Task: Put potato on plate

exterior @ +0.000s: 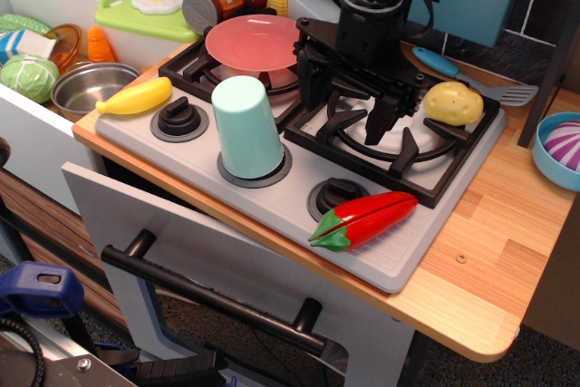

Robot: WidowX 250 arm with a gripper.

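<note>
Jaws spread above black grate, beside lumpy yellow potato (454, 102); smooth pink plate (253, 43) apart.

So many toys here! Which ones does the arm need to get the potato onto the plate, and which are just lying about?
Needed: potato, pink plate, gripper.

Lying about: mint cup, banana, red pepper, steel bowl, spatula, can.
</note>
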